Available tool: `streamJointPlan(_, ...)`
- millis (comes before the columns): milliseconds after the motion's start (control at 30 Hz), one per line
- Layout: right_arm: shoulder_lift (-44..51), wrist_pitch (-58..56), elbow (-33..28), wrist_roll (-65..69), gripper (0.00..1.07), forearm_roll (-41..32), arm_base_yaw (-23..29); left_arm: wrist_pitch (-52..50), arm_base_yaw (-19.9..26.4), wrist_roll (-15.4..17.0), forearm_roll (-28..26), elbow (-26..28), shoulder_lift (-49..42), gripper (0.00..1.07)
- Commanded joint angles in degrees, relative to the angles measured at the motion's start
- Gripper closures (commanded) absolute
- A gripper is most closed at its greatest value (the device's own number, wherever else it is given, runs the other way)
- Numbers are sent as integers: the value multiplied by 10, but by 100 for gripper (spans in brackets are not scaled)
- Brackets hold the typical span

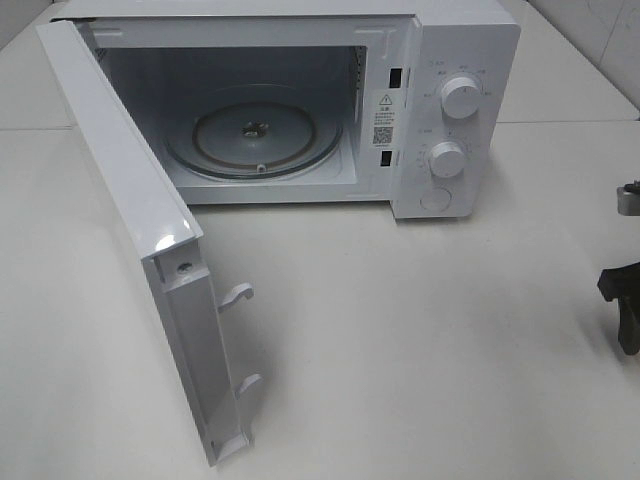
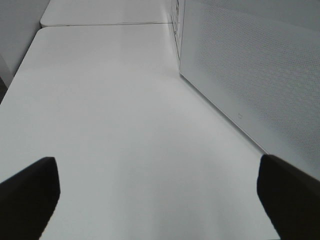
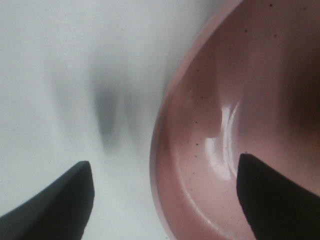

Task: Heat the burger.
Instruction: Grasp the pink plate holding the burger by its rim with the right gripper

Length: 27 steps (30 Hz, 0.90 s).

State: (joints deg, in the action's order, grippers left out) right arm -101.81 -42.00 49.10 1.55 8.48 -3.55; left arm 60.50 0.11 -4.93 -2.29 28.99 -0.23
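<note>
Pink plate rim between spread fingers of the right tool, one finger over plate, one over white surface, left tool wide above surface

White microwave on a pale surface, with one pink plate.

The microwave is plain white, and so are its door and both knobs; one white panel has a fine grid of small dots. The turntable is clear, greyish glass. The label is white with black print. The surface is off-white. The plate is dusty pink with tiny dark speckles. The left fingers and the right fingers are black.
</note>
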Motion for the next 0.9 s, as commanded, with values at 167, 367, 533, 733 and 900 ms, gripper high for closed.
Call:
streamJointPlan(167,-14,2,-1,25,38,29,5,-6,-1,-1,-5,0,-10,2)
streamJointPlan(367,-15,5,-1,31,38,32,20,-6,-1,-1,-5,0,-10,2)
streamJointPlan(533,-15,22,-1,34,38,34,20,-6,-1,-1,-5,0,-10,2)
streamJointPlan(733,-15,19,-1,45,38,48,20,-6,-1,-1,-5,0,-10,2)
streamJointPlan(900,-26,19,-1,46,38,49,25,-6,-1,-1,-5,0,-10,2)
